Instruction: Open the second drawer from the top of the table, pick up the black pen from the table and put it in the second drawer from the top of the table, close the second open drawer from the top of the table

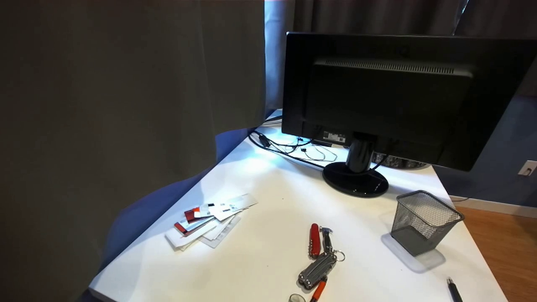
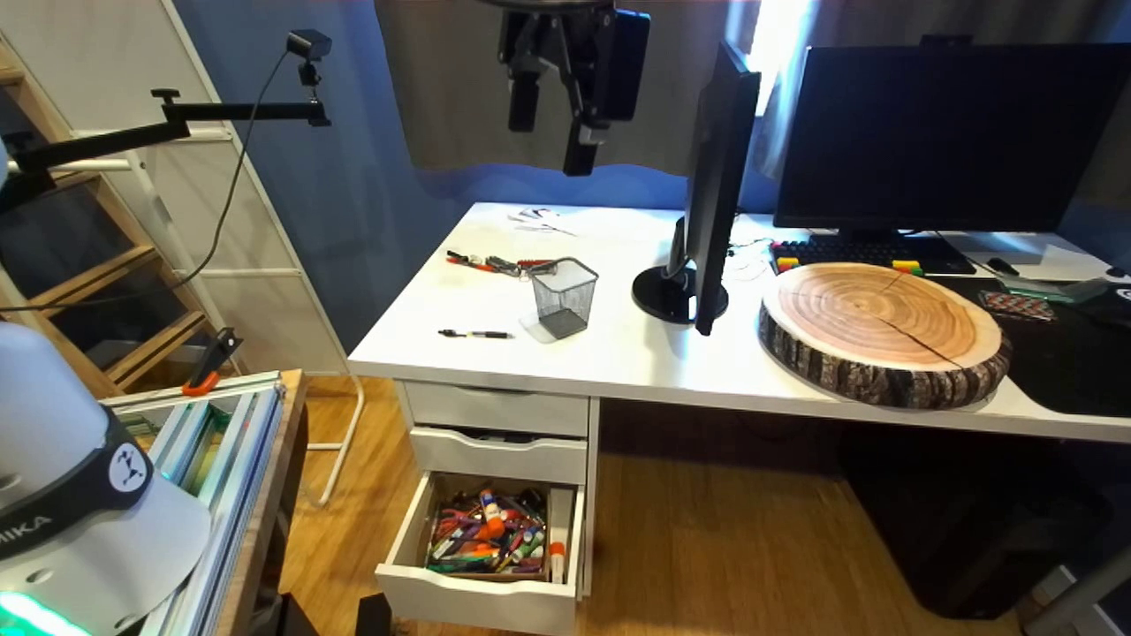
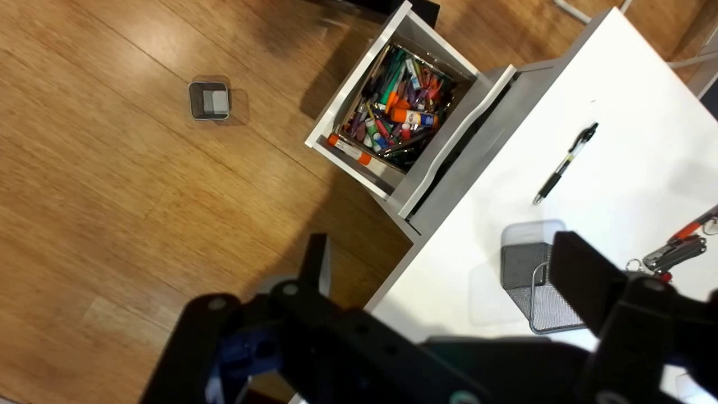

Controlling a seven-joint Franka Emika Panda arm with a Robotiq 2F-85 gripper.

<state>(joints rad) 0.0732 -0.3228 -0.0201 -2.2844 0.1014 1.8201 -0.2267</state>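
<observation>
The black pen (image 2: 475, 335) lies on the white table top (image 2: 406, 340), near the front edge and beside the grey mesh cup (image 2: 565, 296). The pen also shows in the wrist view (image 3: 565, 164) and, cut off by the frame's edge, in an exterior view (image 1: 454, 290). The second drawer from the top (image 2: 499, 455) is slightly open, with a dark gap above its front; the wrist view shows its front edge (image 3: 468, 122). My gripper (image 2: 552, 132) is open and empty, high above the table. In the wrist view its fingers (image 3: 443, 252) are wide apart; the right one hides part of the cup.
The third drawer (image 2: 482, 599) is pulled far out, full of pens, markers and glue sticks. A monitor (image 2: 720, 194) stands right of the cup. Multi-tools (image 1: 317, 268) and cards (image 1: 209, 222) lie further back. A wood slab (image 2: 884, 322) sits at the right.
</observation>
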